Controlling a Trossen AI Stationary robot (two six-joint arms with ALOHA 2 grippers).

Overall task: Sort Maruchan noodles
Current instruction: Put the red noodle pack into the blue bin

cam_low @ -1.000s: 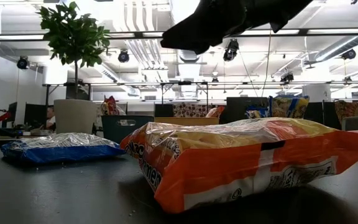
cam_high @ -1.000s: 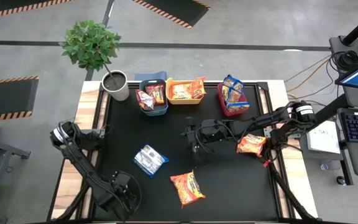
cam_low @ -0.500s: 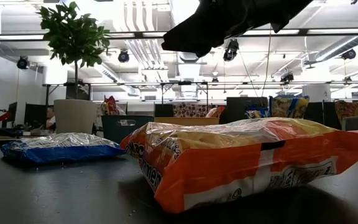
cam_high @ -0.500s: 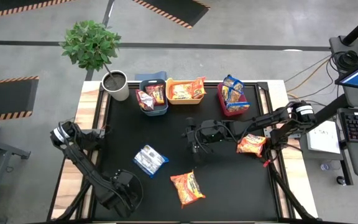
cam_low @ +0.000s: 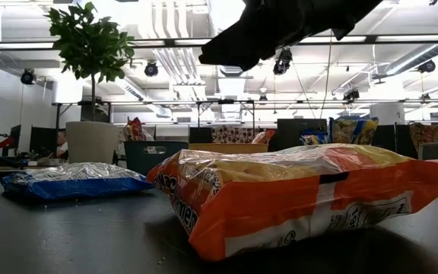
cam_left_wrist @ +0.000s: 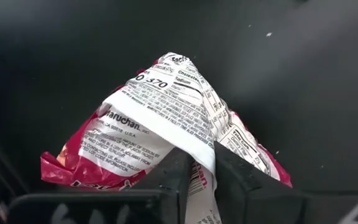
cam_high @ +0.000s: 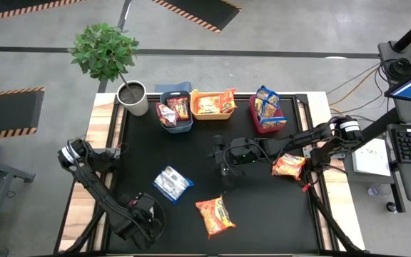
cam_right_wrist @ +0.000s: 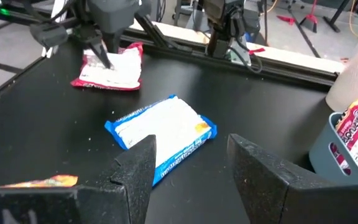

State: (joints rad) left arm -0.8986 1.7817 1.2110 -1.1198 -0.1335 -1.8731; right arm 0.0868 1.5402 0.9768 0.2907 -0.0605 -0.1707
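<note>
My left gripper stands near the table's front left, shut on a dark red noodle packet whose white printed back faces up. My right wrist view also shows this packet on the table; in the high view the gripper hides it. My right gripper is open and empty at mid-table. A blue packet lies flat to its left, and an orange packet lies flat toward the near edge. Another orange packet lies at the right. My left gripper pinches the red packet between its two fingers at the end nearest the wrist camera. The fingers come from above, pointing down. The wrapper is bunched into a ridge where they meet it. The rest of the packet lies on the table.
Along the far edge stand a blue bin, a yellow bin and a red bin, each holding packets. A potted plant stands at the far left. The black mat is bare at the front right.
My left gripper has edged a little toward the table's right edge, still shut on the red packet. The other packets lie as before.
</note>
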